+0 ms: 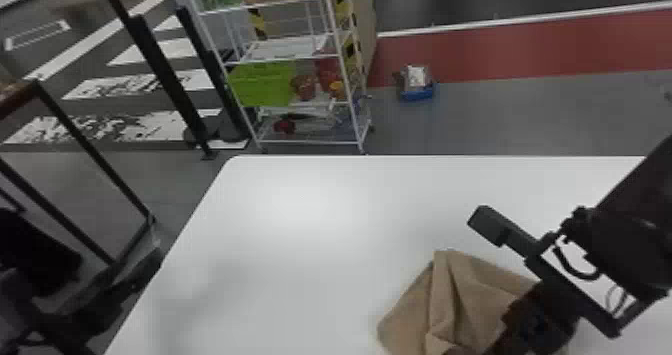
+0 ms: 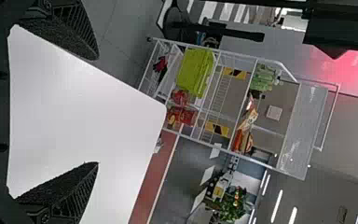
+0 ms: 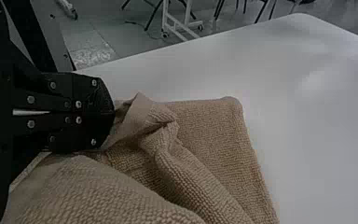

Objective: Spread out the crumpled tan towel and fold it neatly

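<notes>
Tan towel (image 1: pixel 465 289) lying rumpled, folds bunching, on table's (image 1: pixel 300 229) near right; right gripper (image 1: pixel 525 326) pinching gathered cloth; left gripper (image 2: pixel 98 111) standing wide open.

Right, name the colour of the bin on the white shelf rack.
The bin is bright yellowish green, seen best in the left wrist view.

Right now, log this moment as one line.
right gripper: shut on tan towel | left gripper: open, empty | tan towel: rumpled on white table | neat fold: not yet
</notes>
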